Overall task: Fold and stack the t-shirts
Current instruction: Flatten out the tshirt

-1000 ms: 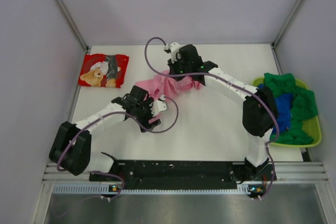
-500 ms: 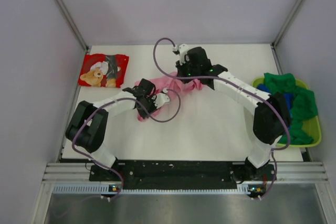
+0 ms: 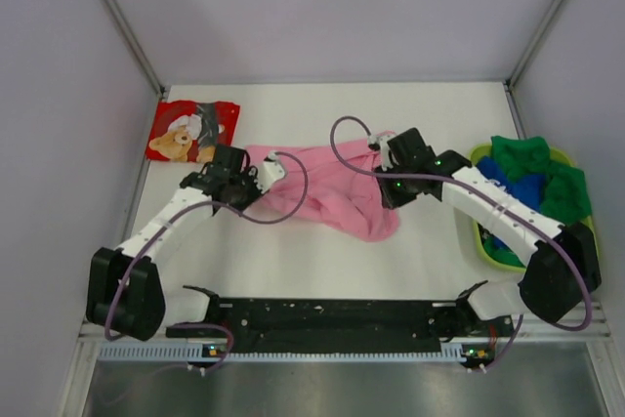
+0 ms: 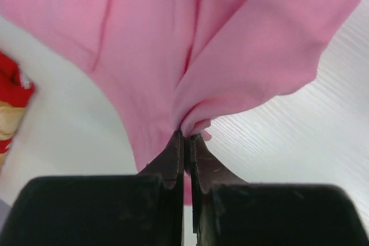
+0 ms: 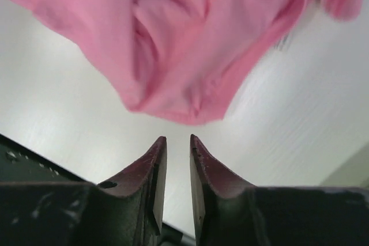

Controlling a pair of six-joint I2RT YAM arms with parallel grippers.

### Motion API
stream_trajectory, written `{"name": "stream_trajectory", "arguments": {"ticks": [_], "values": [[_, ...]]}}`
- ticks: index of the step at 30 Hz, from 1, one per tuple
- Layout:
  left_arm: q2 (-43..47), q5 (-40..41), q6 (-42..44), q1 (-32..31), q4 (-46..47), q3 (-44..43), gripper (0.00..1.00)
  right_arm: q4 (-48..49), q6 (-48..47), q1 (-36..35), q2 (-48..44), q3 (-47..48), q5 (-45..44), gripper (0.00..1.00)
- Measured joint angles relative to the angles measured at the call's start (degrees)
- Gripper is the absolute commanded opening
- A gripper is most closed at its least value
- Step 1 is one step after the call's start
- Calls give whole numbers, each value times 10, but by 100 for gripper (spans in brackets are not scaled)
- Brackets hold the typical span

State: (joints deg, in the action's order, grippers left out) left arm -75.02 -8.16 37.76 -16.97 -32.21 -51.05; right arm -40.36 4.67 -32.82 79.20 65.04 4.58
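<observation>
Shirt (image 3: 332,197) in pink lies crosswise between the arms. Left pincer (image 4: 187,136) pinches its left end tight. Right pincer (image 5: 177,139), slightly parted and empty, faces its right end.

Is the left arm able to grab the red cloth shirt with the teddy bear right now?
Probably not yet: the left hand is shut on the plain pink cloth shirt. The red teddy-bear print shirt lies close by with nothing between, so after letting go it likely reaches.
</observation>
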Motion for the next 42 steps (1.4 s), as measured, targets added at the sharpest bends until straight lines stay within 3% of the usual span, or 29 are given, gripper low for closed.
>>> {"name": "stream_trajectory", "arguments": {"ticks": [5,11,14,18,25,29,33,37,39,42], "values": [[48,-71,69,-6,-75,62,46,-112,25,0,25,-35,-32,43],[67,-120,139,-19,-189,71,65,-152,30,-17,104,8,-99,56],[90,-131,170,-8,-233,71,67,-142,9,-86,104,15,-132,61],[122,-139,179,32,-260,62,66,-81,2,-159,104,15,-114,55],[72,-169,155,101,-255,33,61,107,56,-157,109,16,-66,40],[87,-192,170,115,-270,52,66,175,61,-162,158,42,-36,39],[142,-207,177,83,-284,103,68,205,61,-165,233,83,-28,47],[142,-198,156,36,-271,127,70,215,54,-169,296,112,-52,51],[128,-187,141,11,-259,134,71,216,42,-174,319,119,-75,48],[105,-158,113,-36,-225,140,70,216,30,-181,351,129,-110,34]]}}
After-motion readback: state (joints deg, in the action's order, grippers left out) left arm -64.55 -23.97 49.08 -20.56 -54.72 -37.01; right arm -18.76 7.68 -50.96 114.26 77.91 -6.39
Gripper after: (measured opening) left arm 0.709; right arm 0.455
